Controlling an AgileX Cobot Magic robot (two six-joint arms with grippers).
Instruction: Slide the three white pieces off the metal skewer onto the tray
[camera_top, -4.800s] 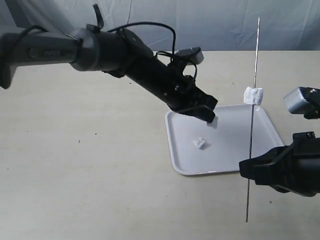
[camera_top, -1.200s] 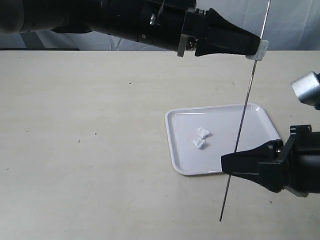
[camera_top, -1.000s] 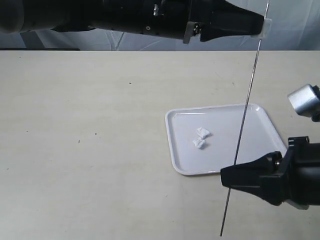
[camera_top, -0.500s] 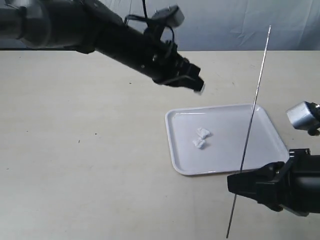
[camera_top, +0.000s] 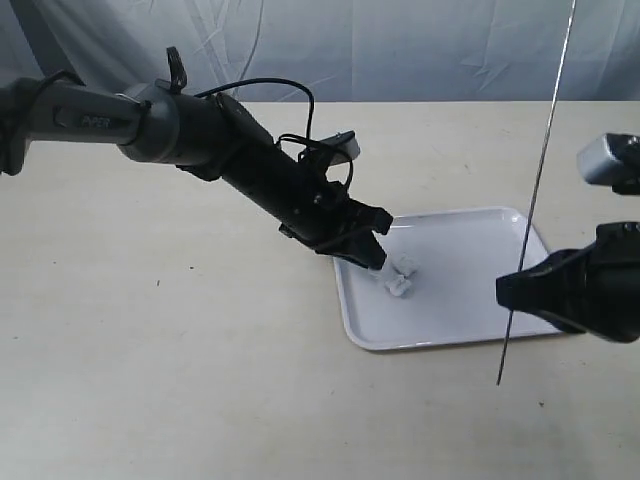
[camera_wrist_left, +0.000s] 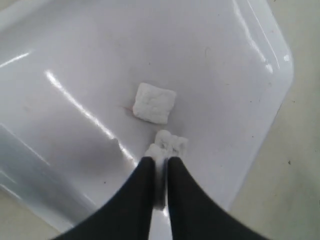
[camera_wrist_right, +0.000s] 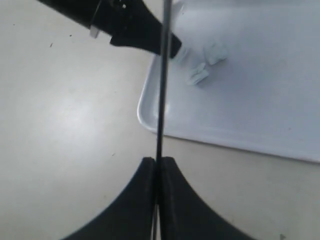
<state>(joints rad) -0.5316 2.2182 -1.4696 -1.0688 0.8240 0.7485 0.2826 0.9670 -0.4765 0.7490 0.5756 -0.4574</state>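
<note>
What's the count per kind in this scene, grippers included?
white pieces: 3 (two lying on the tray, one at the left gripper's tips)
metal skewer: 1
tray: 1
grippers: 2, the left gripper and the right gripper
Total: 7

Your left arm (camera_top: 210, 140) runs from a grey tube with small pale lettering (camera_top: 86, 122) into a matt black forearm, with thin black cables (camera_top: 265, 81) looping over it and a pale grey camera box (camera_top: 343, 146); the left gripper (camera_top: 372, 260) has slim, tapered black fingers (camera_wrist_left: 137, 200). Your right arm (camera_top: 600, 295) is black too, its right gripper (camera_top: 508, 291) wedge-shaped under a silver-grey camera box (camera_top: 608, 160)
</note>
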